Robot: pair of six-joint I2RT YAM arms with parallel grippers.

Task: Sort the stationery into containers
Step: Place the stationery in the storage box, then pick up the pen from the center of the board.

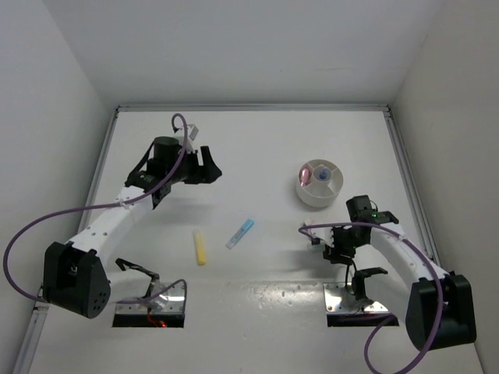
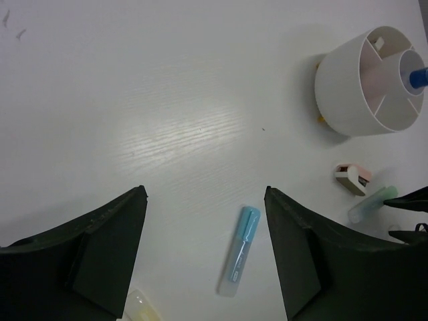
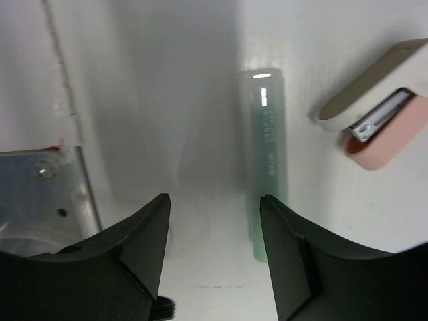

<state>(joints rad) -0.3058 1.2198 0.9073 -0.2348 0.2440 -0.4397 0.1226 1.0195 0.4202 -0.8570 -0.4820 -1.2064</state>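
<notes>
Top external view: the white counter (image 1: 273, 140) carries everything, and both arms reach over it from the near edge. The left arm (image 1: 117, 214) reaches in from the left toward the middle, just beyond the yellow and blue sticks. The left gripper (image 2: 205, 194) hangs high, jaws wide apart with nothing in them. From there its camera takes in most of the loose items, so I judge it is standing by rather than picking.

The right arm (image 1: 405, 253) folds back toward the near right. The right gripper (image 3: 214, 200) sits low over the counter, jaws apart and empty. The green stick (image 3: 264, 154) lies flat just ahead, its near end running under one finger's tip rather than between the two. I read this as the approach to a pick, with the jaws needing a sideways shift to straddle the stick.

There is one container, the round white dish (image 1: 319, 183), on the right of the counter and split by inner walls.

Three sticks lie loose, one of each colour. The yellow stick (image 1: 200, 247) and blue stick (image 1: 240, 233) lie near each other but apart in the near middle. The green one is to the near side of the dish.

One blue-capped bottle (image 2: 418, 77) stands upright in the dish's centre well. One pink item (image 1: 309, 176) shows in a side compartment, too small to name.

One tan and pink block (image 3: 381, 120) lies just beside the green stick, apparently not touching it. That leaves four loose items to sort.
</notes>
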